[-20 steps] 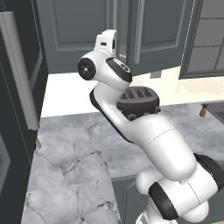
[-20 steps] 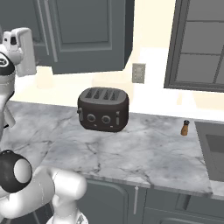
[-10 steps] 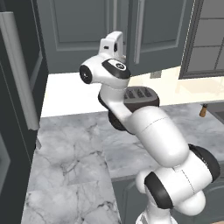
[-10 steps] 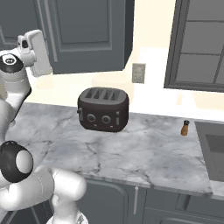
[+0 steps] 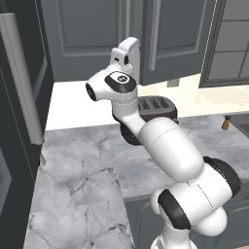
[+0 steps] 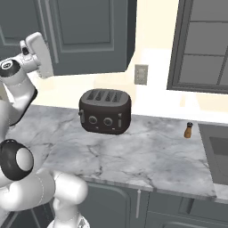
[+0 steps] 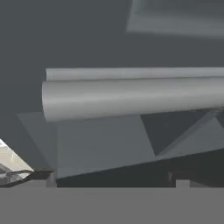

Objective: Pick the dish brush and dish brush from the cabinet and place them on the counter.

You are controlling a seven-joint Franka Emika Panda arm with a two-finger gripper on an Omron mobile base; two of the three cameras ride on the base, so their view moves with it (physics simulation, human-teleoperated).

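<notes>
Our hand (image 5: pixel 127 52) is raised right up against the cabinet (image 5: pixel 97 36), at about 12 o'clock above the arm's elbow in the left base view, close to the seam where the two panelled doors meet. Compared with a second ago, it has swung toward 3 o'clock and dropped a little, moving from the left door panel to the pale bar handles; the base has not moved, as the toaster (image 6: pixel 105 110) sits in the same spot. In the hand view a bar handle (image 7: pixel 131 94) crosses the picture very close, from 9 to 3 o'clock, with the dark door face behind it. The fingertips are barely visible at 6 o'clock there, so we cannot tell whether the hand is released or clenched, though it seems to be touching nothing yet. The cabinet doors look closed and the dish brushes are hidden from us. On the tabletop (image 6: pixel 151 156) the toaster stands upright, with a small pepper shaker (image 6: pixel 189 130) well apart at its 3 o'clock.
</notes>
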